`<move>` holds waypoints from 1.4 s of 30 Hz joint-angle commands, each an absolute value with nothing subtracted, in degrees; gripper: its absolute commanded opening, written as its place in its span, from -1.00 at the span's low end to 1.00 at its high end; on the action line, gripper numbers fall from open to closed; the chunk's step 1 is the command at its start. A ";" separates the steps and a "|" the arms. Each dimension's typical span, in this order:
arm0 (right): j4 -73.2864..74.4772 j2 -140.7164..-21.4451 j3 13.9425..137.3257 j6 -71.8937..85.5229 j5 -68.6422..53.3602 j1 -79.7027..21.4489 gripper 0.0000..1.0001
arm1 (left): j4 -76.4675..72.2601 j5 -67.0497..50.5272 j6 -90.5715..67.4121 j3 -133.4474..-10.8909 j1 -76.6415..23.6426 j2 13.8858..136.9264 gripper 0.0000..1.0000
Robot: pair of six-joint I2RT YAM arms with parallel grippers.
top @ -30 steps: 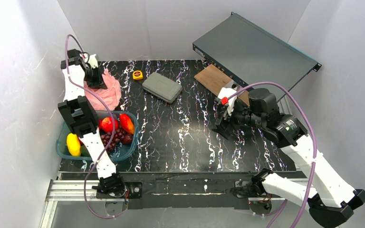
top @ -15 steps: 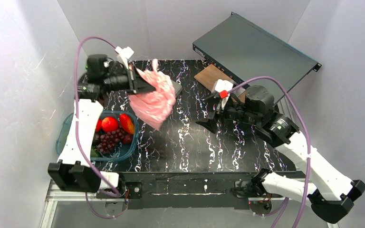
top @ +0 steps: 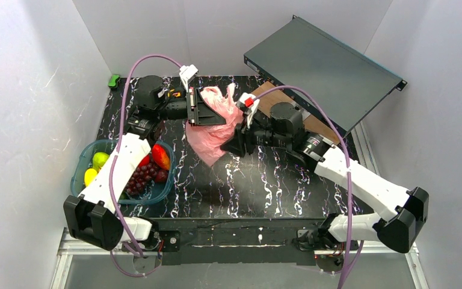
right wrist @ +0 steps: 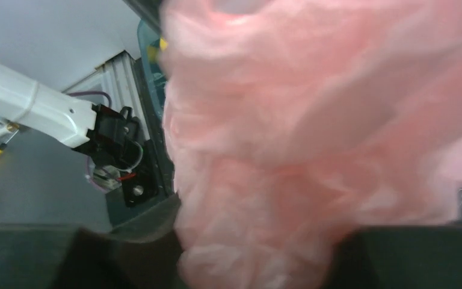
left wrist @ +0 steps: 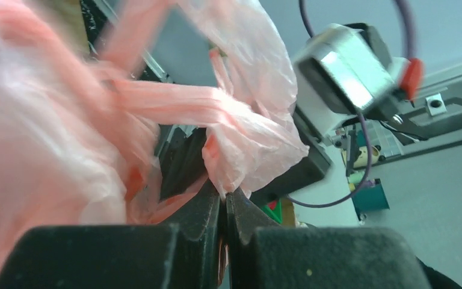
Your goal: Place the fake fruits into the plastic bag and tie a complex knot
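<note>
Hanging the plastic bag (top: 212, 133) in the air over the middle of the bench (top: 246, 186), I am giving both arms room to work on it from opposite sides. It is drooping limp and crumpled, so I am judging it empty, with a mouth that needs spreading before anything goes in. The teal tub (top: 82, 168) is sitting well apart at the near left corner. The fake fruits (top: 150, 165) are all lying inside it, none bagged, which is why I am treating this as the opening step rather than the loading or the knot.

My left hand (left wrist: 223, 198) is doing the carrying. Its fingertips are pressed together on a thin fold of pink film near the bag's top, so the rest is dangling free below. My right hand (top: 236, 143) is sitting against the bag's other side, fingers apart with pink film bulging between them; whether they are gripping it I cannot tell. I am expecting a second hold there to let me pull the mouth wide.
</note>
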State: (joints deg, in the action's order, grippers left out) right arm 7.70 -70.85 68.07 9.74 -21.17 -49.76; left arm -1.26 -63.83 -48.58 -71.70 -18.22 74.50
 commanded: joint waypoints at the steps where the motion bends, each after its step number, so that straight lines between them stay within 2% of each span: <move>1: 5.62 -69.81 68.48 8.70 -20.76 -50.01 -0.61 | -10.01 -68.43 -55.90 -71.84 -15.58 72.81 -1.00; 2: 7.22 -68.61 67.23 6.69 -18.91 -50.01 -0.90 | -10.04 -69.37 -56.46 -72.27 -13.35 72.73 -1.00; 3: 8.55 -67.19 65.81 5.13 -16.46 -49.80 -0.97 | -10.96 -70.73 -57.33 -72.79 -10.35 72.74 -1.00; 6: 11.97 -62.42 61.19 1.28 -10.60 -47.48 -0.97 | -14.01 -75.24 -59.76 -74.62 -1.03 72.66 -1.00; 8: 14.25 -59.82 59.42 -0.74 -8.52 -45.01 -0.97 | -9.73 -77.51 -54.74 -76.80 5.73 72.24 -1.00; 10: 15.99 -58.22 58.95 -3.91 -6.69 -43.01 -0.97 | 1.92 -78.47 -41.67 -79.89 9.65 71.70 -1.00; 12: 16.30 -57.17 58.89 -7.03 -3.69 -42.64 -0.97 | 28.74 -75.31 -20.81 -85.08 10.91 71.26 -1.00; 15: 14.02 -55.56 58.36 -12.93 -2.58 -42.62 -0.97 | 45.01 -71.16 2.59 -85.92 10.35 67.99 -0.95; 16: 13.01 -54.67 57.78 -15.17 -3.39 -42.69 -0.97 | 47.35 -69.01 6.88 -84.95 10.20 65.62 -0.74; 17: 11.55 -53.95 56.92 -17.87 -4.26 -42.97 -0.97 | 48.51 -66.57 9.74 -84.01 10.10 64.08 -0.40; 18: 9.61 -53.05 55.57 -20.19 -4.84 -43.11 -0.97 | 48.76 -64.58 10.45 -83.22 10.07 63.17 0.05; 20: 6.32 -51.45 53.19 -25.33 -7.28 -43.45 -0.97 | 49.85 -63.23 10.65 -83.08 10.03 63.10 0.78; 21: 4.95 -50.71 52.23 -27.16 -8.50 -43.64 -0.97 | 50.07 -63.48 10.24 -83.08 9.90 63.52 0.96; 24: 2.19 -49.09 50.55 -30.58 -11.91 -44.17 -0.97 | 50.63 -60.47 10.80 -83.04 6.97 64.90 0.97; 29: 1.18 -48.13 50.33 -33.84 -14.15 -46.02 -0.97 | 50.63 -44.86 12.11 -83.22 -7.52 67.19 0.97; 32: 1.40 -47.62 50.57 -34.22 -15.05 -46.85 -0.97 | 48.63 -42.23 8.69 -82.14 -12.64 69.69 0.97; 33: 1.58 -47.23 50.64 -34.35 -15.27 -47.11 -0.97 | 48.50 -42.02 7.58 -81.62 -13.63 70.66 0.89; 35: 2.24 -46.36 50.77 -34.48 -14.72 -47.60 -0.97 | 50.23 -43.13 6.19 -81.67 -14.11 72.82 0.25; 38: 6.06 -44.01 50.25 -38.15 -9.20 -47.64 -0.97 | 53.32 -40.30 7.13 -82.91 -9.36 74.58 -0.99; 39: 8.23 -41.89 49.00 -40.80 -7.19 -47.43 -0.97 | 52.25 -40.68 6.88 -82.77 -4.05 74.63 -1.00; 40: 11.80 -36.89 45.36 -45.34 -6.24 -46.63 -0.97 | 48.08 -44.01 3.24 -82.12 9.07 75.84 -1.00; 41: 15.74 -34.18 44.06 -47.55 -7.25 -46.58 -0.97 | 48.15 -48.65 2.37 -83.46 15.17 78.73 -1.00; 42: 18.11 -33.46 44.02 -48.08 -7.59 -46.58 -0.97 | 47.46 -50.90 2.98 -83.27 15.27 79.21 -1.00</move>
